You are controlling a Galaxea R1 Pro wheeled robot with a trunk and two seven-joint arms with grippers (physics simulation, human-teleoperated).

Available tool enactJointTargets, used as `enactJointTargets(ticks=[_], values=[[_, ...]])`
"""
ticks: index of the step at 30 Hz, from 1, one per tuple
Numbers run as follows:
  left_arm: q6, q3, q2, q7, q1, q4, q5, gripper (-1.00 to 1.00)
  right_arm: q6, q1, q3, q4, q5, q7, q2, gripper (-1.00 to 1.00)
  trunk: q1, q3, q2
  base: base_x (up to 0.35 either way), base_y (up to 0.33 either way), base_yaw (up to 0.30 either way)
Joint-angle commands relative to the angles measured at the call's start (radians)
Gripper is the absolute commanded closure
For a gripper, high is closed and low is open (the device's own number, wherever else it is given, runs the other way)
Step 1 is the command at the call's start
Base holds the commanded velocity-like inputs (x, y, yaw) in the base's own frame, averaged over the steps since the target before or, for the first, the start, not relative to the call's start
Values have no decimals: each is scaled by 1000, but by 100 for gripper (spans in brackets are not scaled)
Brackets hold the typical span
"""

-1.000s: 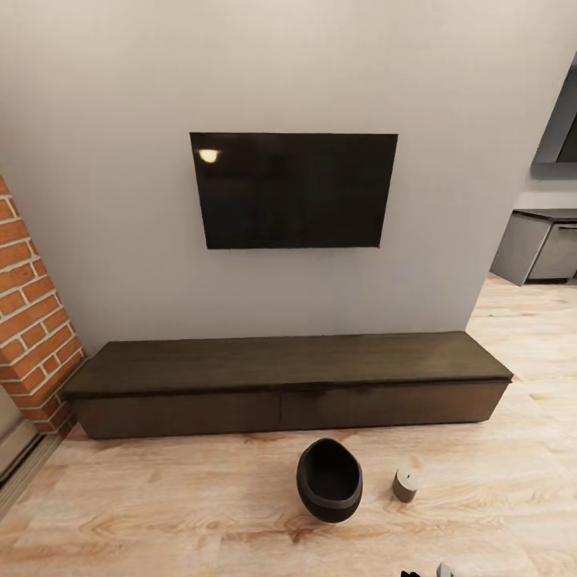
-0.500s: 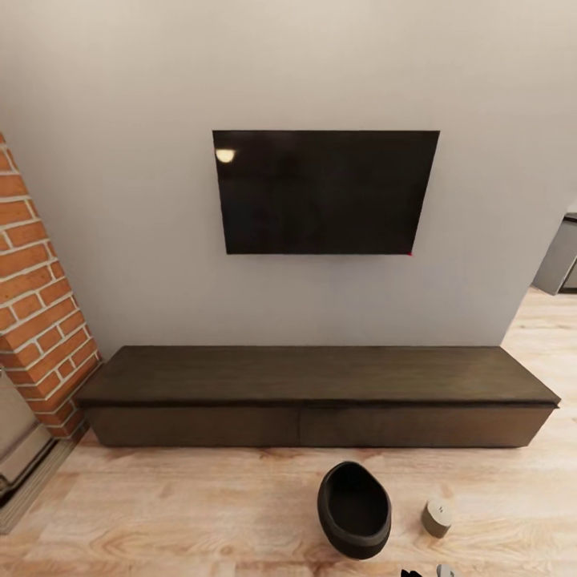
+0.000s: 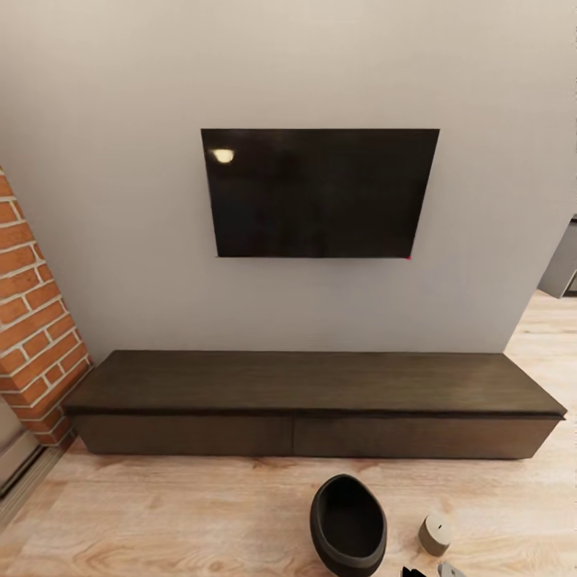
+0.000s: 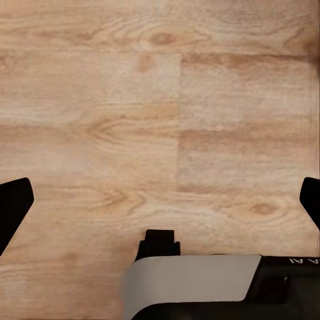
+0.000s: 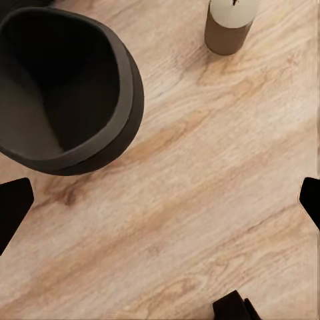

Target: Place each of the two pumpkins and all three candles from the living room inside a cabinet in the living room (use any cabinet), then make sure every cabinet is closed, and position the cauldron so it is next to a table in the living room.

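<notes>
Your right gripper (image 5: 160,200) hangs wide open and empty over the floor (image 5: 200,200), cauldron (image 5: 63,87) and candle (image 5: 229,25) just ahead for picking, shut cabinet (image 3: 304,433) beyond; left gripper (image 4: 160,200) likewise open, idle.

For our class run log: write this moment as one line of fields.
cabinet: fronts shut | cauldron: on floor before cabinet, empty | candle: upright on floor beside cauldron, apart | left tool: open, empty | right tool: open, empty
</notes>
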Motion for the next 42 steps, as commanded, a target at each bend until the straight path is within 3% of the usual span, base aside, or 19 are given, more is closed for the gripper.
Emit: enactJointTargets(ticks=[1, 11, 28, 42], values=[[1, 0, 0, 0, 0, 0, 0, -100, -1, 0, -1, 1, 0, 0, 0, -100, 0, 0, 0, 35, -288, 0], [0, 0, 0, 0, 0, 0, 0, -100, 1, 0, -3, 2, -11, 0, 0, -100, 0, 0, 0, 59, -300, 0], [0, -1, 1, 0, 0, 0, 0, -100, 1, 0, -2, 1, -13, 0, 3, -100, 0, 5, 0, 110, -91, -114], [0, 0, 1, 0, 0, 0, 0, -100, 2, 0, -1, 1, -9, 0, 5, -100, 0, 5, 0, 134, -239, -2]])
